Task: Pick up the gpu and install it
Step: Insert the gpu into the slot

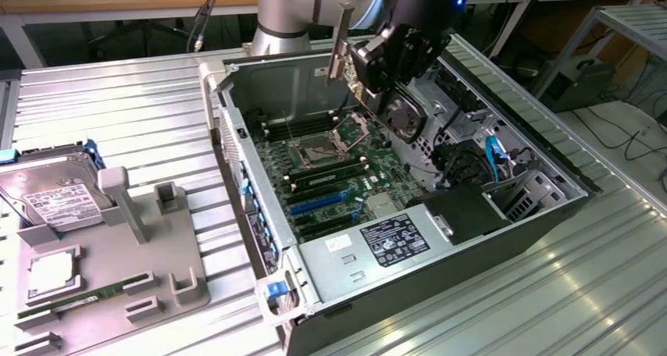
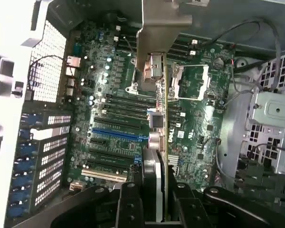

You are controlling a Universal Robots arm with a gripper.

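At the exterior view's left a hard drive (image 1: 47,200) sits on a grey fixture (image 1: 156,254); rightward stands the open computer case (image 1: 312,282). Above its motherboard (image 1: 333,176) the gripper (image 1: 388,67) is closed on the gpu (image 1: 404,114). The wrist view shows the card edge-on, its bracket (image 2: 154,28) beside the CPU socket (image 2: 190,83).

The hand (image 1: 388,69) hides the middle of the gpu (image 1: 402,112). From the wrist it stands edge-on, fan face hidden, its bracket (image 2: 157,19) cut by the picture's edge. The hard drive (image 1: 47,196) runs off the exterior view's left edge. The power supply label (image 1: 391,243) is too small to read.
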